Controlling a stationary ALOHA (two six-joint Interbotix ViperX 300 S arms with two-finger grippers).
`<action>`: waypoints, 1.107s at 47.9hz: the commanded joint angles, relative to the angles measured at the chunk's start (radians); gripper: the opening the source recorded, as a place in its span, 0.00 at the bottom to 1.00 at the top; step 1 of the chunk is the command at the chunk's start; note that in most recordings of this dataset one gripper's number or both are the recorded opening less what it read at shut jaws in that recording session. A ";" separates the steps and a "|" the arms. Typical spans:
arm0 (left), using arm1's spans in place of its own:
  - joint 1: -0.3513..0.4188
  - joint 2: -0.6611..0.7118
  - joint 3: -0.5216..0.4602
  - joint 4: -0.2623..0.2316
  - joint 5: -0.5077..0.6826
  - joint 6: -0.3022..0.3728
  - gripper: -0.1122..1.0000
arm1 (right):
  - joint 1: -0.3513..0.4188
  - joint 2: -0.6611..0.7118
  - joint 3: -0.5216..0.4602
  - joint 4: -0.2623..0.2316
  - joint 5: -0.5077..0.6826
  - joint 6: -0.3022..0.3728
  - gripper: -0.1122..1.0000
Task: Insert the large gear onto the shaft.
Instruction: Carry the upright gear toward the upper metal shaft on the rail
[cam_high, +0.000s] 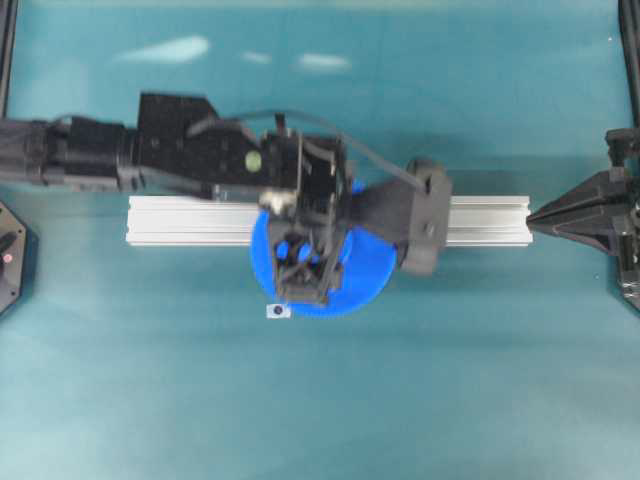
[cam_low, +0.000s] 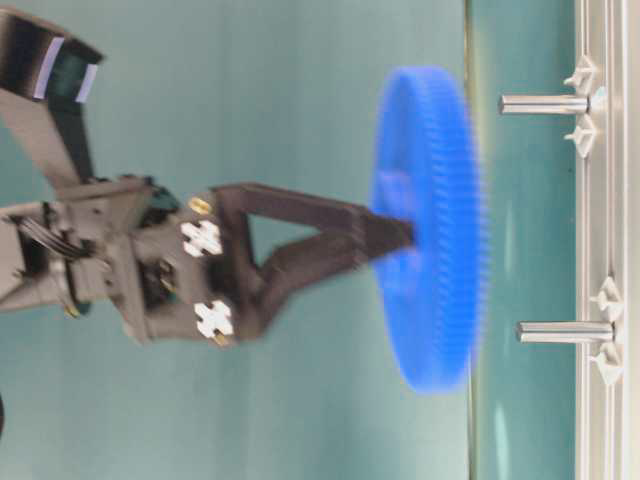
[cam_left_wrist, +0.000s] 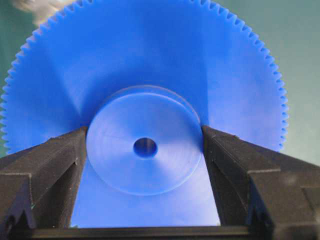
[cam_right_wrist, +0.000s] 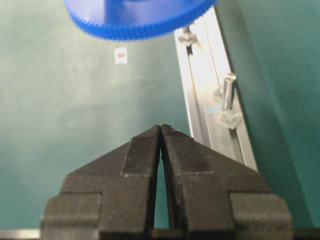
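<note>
Left gripper (cam_left_wrist: 145, 150) clamps large gear (cam_left_wrist: 145, 100) by hub. I line bore over shaft (cam_low: 545, 104), keep disc level (right gripper (cam_right_wrist: 161, 131) pinched shut, idle).

Teal-green tabletop (cam_high: 150, 400) fills every view, matte with slight sheen. Pale glare patches (cam_high: 165, 48) near the far edge, probably overhead lamps reflecting. Dark frame strips (cam_high: 8, 55) run along the left and right edges. Low side view is rotated and soft; no walls or windows discernible.
</note>
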 joint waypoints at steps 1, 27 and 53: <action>0.011 -0.011 -0.058 0.003 -0.002 0.020 0.79 | -0.002 0.003 -0.008 0.000 -0.005 0.008 0.21; 0.064 0.117 -0.224 0.003 0.015 0.138 0.79 | -0.002 -0.009 -0.003 -0.003 -0.005 0.008 0.21; 0.100 0.247 -0.368 0.003 0.038 0.196 0.79 | -0.002 -0.009 -0.002 -0.002 -0.005 0.008 0.21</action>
